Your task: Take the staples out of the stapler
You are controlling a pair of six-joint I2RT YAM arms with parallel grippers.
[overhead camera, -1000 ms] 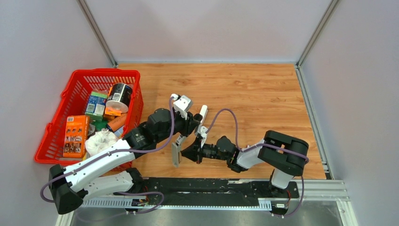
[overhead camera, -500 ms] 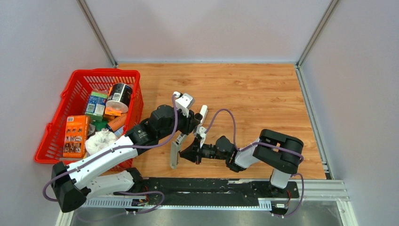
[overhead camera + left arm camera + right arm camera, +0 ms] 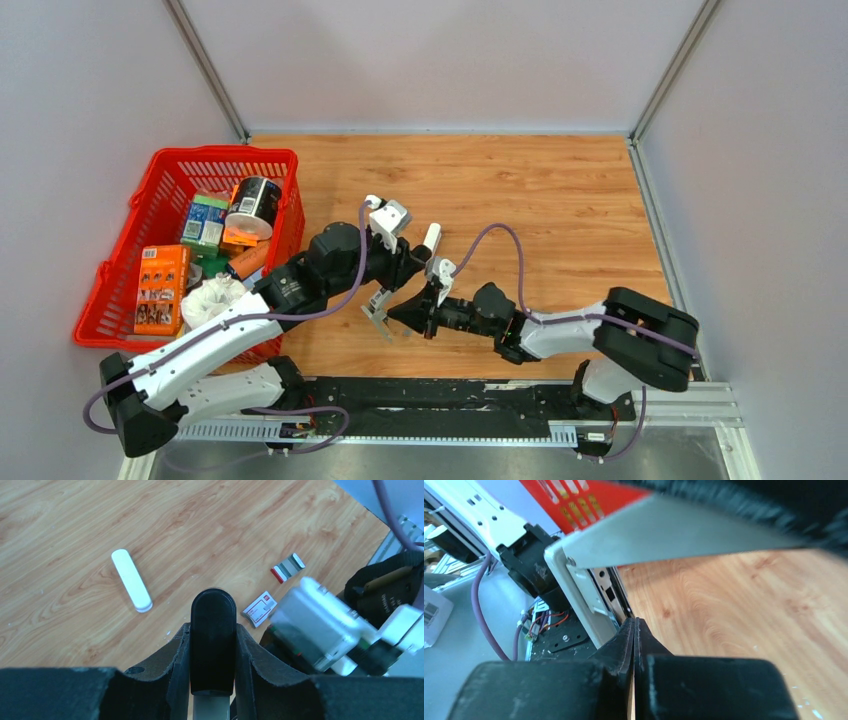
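My left gripper (image 3: 213, 630) (image 3: 400, 270) is shut on the stapler (image 3: 213, 625), gripping its black-tipped end, with the grey bar running back between the fingers. In the top view the stapler's grey metal part (image 3: 378, 309) hangs below that gripper, above the table. In the right wrist view the grey bar (image 3: 674, 535) crosses the top, and the white body (image 3: 581, 597) slopes down to the fingertips. My right gripper (image 3: 634, 630) (image 3: 393, 314) is shut with nothing in it, its tips right at the hanging metal part. No staples show in the stapler.
A slim white piece (image 3: 131, 580) (image 3: 432, 237) lies on the wooden table. A small red-and-white flat box (image 3: 260, 609) and a grey strip with red and white ends (image 3: 288, 567) lie near it. A red basket (image 3: 225, 152) full of goods stands at the left.
The right arm's elbow has swung out to the right and its shut tips have risen a little. The stapler's hanging grey part now looks shorter and more tucked up.
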